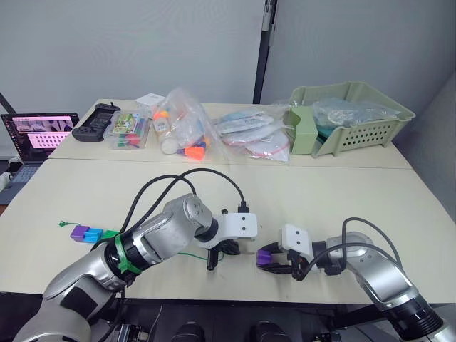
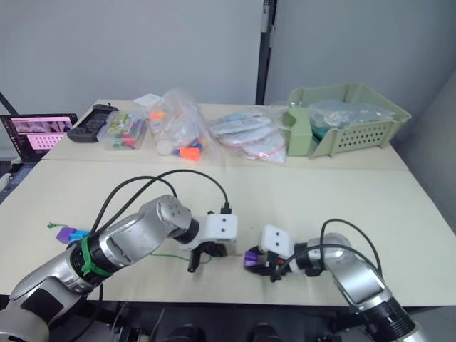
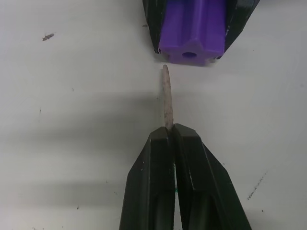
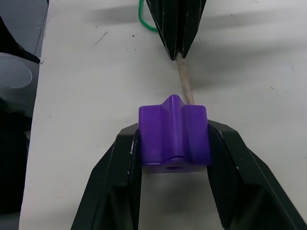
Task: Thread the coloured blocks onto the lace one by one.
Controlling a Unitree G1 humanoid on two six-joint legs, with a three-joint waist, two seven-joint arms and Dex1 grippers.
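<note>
My left gripper (image 3: 171, 132) is shut on the lace's pale stiff tip (image 3: 167, 98), low over the table's near middle. The tip points at the hole of a purple block (image 3: 195, 31) and stops just short of it. My right gripper (image 4: 173, 132) is shut on that purple block (image 4: 173, 136), facing the left gripper (image 1: 211, 262). The green lace (image 1: 187, 254) trails left behind my left arm. At its far end, a purple block (image 1: 80, 232), a blue block (image 1: 92, 234) and a green block (image 1: 108, 234) lie in a row near a knot (image 1: 64, 224).
At the back of the table (image 1: 342, 199) stand clear bags of toys (image 1: 182, 132), flat packets (image 1: 253, 135) and a pale green basket (image 1: 353, 114). A black controller (image 1: 96, 122) and an open laptop (image 1: 39, 135) sit at the far left. Both grippers work close to the front edge.
</note>
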